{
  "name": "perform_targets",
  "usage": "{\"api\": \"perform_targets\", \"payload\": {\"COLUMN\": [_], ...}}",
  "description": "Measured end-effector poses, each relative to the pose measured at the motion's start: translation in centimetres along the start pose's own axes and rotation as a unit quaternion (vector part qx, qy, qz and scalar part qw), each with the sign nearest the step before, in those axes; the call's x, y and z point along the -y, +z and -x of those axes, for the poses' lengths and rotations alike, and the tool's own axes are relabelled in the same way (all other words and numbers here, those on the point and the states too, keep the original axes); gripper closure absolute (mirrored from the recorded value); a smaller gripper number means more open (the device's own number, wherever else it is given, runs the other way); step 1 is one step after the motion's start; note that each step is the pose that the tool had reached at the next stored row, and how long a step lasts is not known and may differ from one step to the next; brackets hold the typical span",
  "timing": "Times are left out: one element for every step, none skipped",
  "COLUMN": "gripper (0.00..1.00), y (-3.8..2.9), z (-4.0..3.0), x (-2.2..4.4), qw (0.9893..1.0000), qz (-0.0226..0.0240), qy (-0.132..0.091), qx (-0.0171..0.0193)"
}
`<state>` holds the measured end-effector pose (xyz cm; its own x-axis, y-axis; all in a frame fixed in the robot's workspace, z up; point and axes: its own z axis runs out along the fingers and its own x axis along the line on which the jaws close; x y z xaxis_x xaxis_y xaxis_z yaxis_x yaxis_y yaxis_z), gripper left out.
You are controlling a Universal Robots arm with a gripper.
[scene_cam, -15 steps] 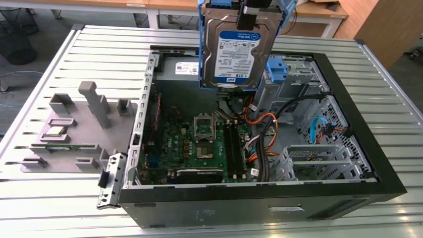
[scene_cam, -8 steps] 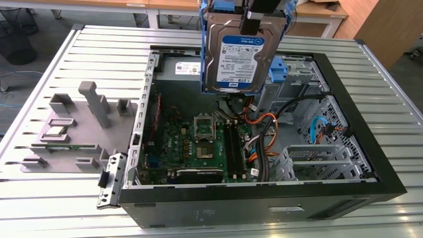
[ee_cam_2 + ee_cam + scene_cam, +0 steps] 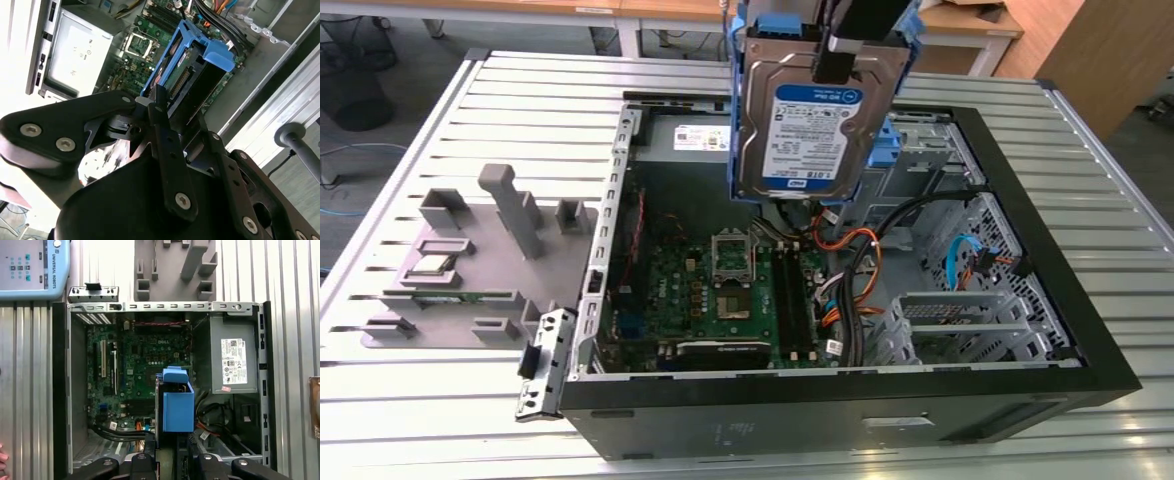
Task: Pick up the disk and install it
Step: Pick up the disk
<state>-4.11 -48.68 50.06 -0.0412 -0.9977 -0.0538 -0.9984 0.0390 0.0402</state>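
Note:
The disk (image 3: pixel 811 130), a silver hard drive with a blue-and-white label and a blue plastic bracket on its edges, hangs upright above the open computer case (image 3: pixel 854 410). My gripper (image 3: pixel 838 50) is shut on its upper edge. In the exterior view the drive hovers over the case's rear middle, above the motherboard (image 3: pixel 720 290). In the first wrist view the disk (image 3: pixel 177 407) shows end-on by its blue bracket, just beyond my gripper (image 3: pixel 176 460). In the second wrist view my gripper (image 3: pixel 165 112) clamps the disk (image 3: pixel 192 70) over the board.
A grey power supply (image 3: pixel 687 140) fills the case's rear corner. Black, orange and blue cables (image 3: pixel 854 270) run beside a metal drive cage (image 3: pixel 961 320). Another blue bracket (image 3: pixel 907 140) sits in the bay behind the disk. A grey fixture tray (image 3: pixel 467 260) lies on the slatted table.

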Motion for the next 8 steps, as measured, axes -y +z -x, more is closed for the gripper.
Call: {"api": "perform_targets", "payload": {"gripper": [0.65,0.65,0.65,0.65,0.65,0.65,0.65,0.65], "y": [-0.01,-0.02,-0.03,-0.04,-0.06,-0.07,-0.08,-0.09], "z": [-0.19,-0.36,-0.54,-0.73,-0.90,-1.08,-1.26,-1.43], "x": [0.05,0.09,0.14,0.19,0.24,0.29,0.34,0.39], "qw": [1.0000,1.0000,1.0000,1.0000,1.0000,1.0000,1.0000,1.0000], "qz": [0.0000,0.0000,0.0000,0.0000,0.0000,0.0000,0.0000,0.0000], "qy": [0.000,0.000,0.000,0.000,0.000,0.000,0.000,0.000], "qx": [0.0000,0.0000,0.0000,0.0000,0.0000,0.0000,0.0000,0.0000]}}
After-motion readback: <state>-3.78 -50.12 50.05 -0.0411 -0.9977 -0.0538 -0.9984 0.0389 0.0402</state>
